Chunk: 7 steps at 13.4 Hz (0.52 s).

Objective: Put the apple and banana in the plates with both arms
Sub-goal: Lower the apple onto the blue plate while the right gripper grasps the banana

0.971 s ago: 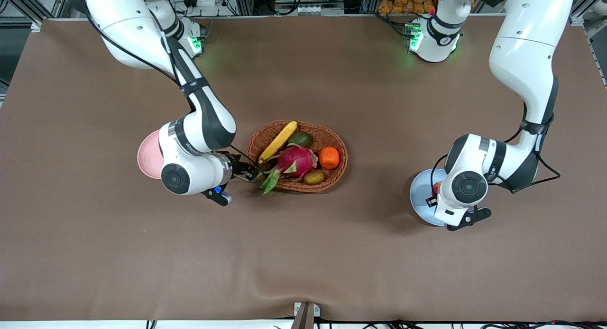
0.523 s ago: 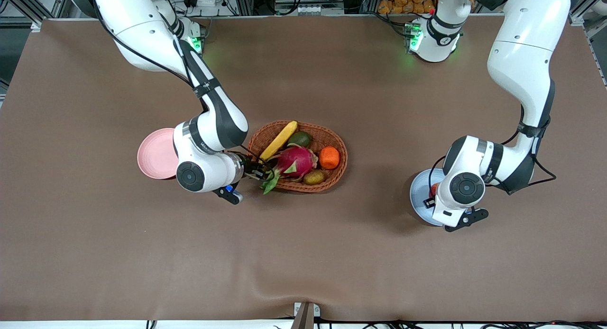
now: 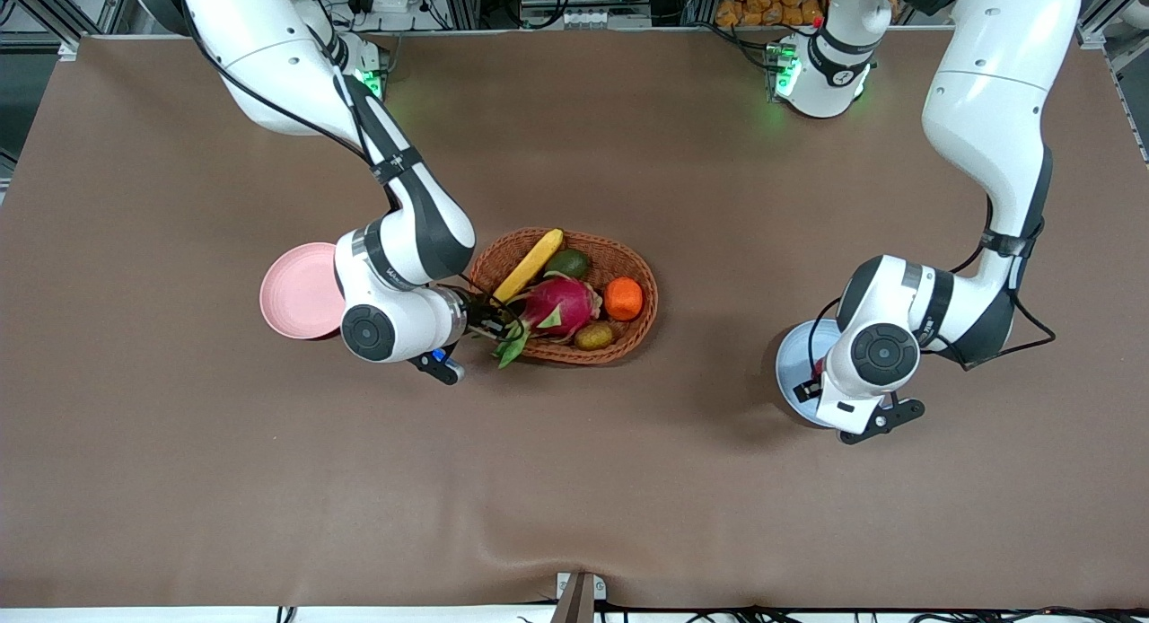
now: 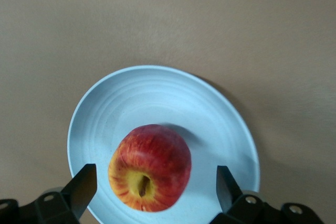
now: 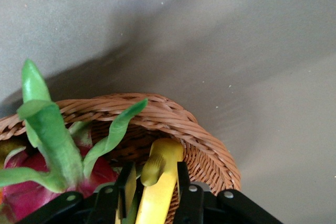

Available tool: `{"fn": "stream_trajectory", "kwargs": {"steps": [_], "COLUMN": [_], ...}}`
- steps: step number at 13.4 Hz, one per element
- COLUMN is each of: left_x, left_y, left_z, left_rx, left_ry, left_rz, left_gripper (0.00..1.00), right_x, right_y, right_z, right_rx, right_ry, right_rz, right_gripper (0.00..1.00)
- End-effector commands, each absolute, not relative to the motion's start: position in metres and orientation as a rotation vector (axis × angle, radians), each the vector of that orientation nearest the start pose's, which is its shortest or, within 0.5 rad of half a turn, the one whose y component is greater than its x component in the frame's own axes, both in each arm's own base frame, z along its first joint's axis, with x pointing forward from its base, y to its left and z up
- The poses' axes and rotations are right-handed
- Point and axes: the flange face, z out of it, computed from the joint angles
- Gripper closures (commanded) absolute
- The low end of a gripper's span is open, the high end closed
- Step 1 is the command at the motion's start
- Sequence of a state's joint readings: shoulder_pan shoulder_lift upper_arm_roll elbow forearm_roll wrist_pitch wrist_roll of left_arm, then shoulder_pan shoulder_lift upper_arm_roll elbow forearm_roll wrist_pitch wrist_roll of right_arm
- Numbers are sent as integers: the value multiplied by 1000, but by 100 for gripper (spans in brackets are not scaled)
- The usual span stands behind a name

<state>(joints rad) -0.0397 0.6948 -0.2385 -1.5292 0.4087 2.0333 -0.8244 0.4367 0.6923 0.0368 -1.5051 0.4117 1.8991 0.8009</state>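
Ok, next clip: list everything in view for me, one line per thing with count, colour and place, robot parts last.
apple: one, red with yellow, lying on the blue plate
blue plate: one, light blue, toward the left arm's end of the table
pink plate: one, pale pink, toward the right arm's end, beside the basket
basket: one, brown wicker, mid-table
banana: one, yellow, in the basket, one tip between the right gripper's fingers
dragon fruit: one, magenta with green leaves, in the basket
orange fruit: one, in the basket
green fruit: one, in the basket
brownish fruit: one, in the basket
table: one, brown cover
left gripper: open, over the blue plate, astride the apple
right gripper: at the basket's edge, around the banana's tip
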Motion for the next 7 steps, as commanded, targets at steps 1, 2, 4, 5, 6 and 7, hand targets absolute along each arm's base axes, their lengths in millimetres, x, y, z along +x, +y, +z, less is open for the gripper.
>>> {"fn": "stream_trajectory", "kwargs": {"steps": [1, 2, 4, 5, 6, 7], "left_x": [672, 673, 673, 671, 670, 669], "left_y": [-159, -162, -169, -173, -176, -175], "left_z": [284, 292, 312, 323, 332, 340], "left_rx": [-2831, -2829, -2839, -2843, -2848, -2846], "left_ry": [-529, -528, -518, -511, -510, -511], "left_rz": [16, 17, 23, 15, 0, -8], "left_gripper": [0, 0, 0, 0, 0, 0], "right_x": [594, 594, 595, 596, 596, 596], "right_y": [341, 340, 338, 337, 337, 338], "right_z": [236, 236, 234, 234, 234, 232], "right_rx": [-2805, -2804, -2802, -2803, -2803, -2802], "right_ry": [786, 788, 794, 796, 796, 797], "right_rz": [703, 703, 704, 703, 703, 695], "right_gripper": [67, 73, 73, 73, 73, 73]}}
